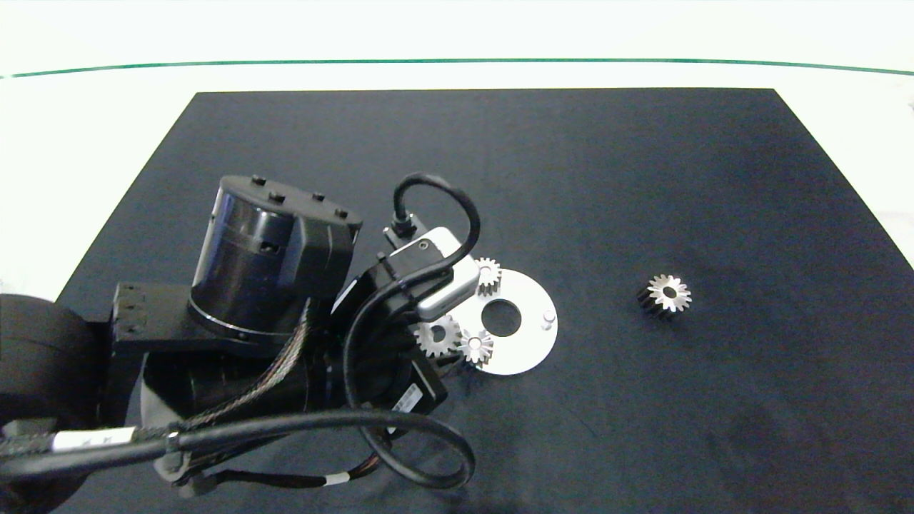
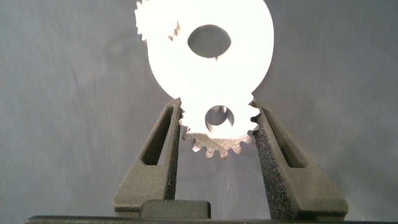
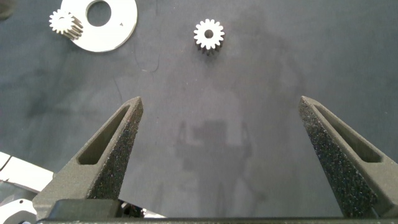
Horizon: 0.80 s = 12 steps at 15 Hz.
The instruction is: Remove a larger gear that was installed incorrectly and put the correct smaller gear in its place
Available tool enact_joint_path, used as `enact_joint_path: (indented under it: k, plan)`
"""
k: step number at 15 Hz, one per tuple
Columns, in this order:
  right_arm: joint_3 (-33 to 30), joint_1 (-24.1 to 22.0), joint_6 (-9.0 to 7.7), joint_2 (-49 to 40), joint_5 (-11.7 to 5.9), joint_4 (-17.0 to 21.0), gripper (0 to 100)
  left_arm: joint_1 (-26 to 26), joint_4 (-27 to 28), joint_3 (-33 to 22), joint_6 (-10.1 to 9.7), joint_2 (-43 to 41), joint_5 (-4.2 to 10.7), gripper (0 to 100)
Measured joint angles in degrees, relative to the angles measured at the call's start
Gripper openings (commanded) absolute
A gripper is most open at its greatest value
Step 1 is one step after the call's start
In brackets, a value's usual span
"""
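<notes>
gripping smaller gear, left end effector; head view hides fingers.

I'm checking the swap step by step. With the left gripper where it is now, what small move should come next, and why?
Probably lift slightly, or nudge the gear over a peg. The left gripper has its fingers against both sides of the smaller gear at the rim of the silver plate. The larger gear already lies apart on the black mat. The right gripper is open and moving.

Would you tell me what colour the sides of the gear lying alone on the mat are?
Dark, blackish sides under a bright silver top face on the larger gear; the head view shows it best.
</notes>
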Motion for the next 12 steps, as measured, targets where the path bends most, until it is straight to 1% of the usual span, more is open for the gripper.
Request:
enact_joint_path:
  k: [2, 3, 5, 7, 12]
  plan:
    - [-0.09, 0.00, -0.05, -1.95, -0.02, 2.12, 100, -1.66, 0.09, -4.35, -0.60, 3.17, 0.52, 22]
    - [-0.09, 0.02, -0.02, -2.84, 0.00, 2.65, 100, -2.46, 0.06, -6.12, -0.77, 4.86, 1.05, 22]
    - [-0.09, 0.05, -0.09, -4.30, -0.02, 2.86, 100, -3.86, 0.06, -9.90, -0.99, 8.42, 1.57, 22]
    - [0.13, 0.06, -0.16, -5.23, 0.00, 2.94, 100, -5.02, 0.17, -13.29, -1.38, 12.03, 1.71, 22]
    - [0.96, 0.22, -0.05, -6.06, 0.20, 2.91, 100, -5.91, 0.22, -18.63, -1.35, 18.52, 1.79, 22]
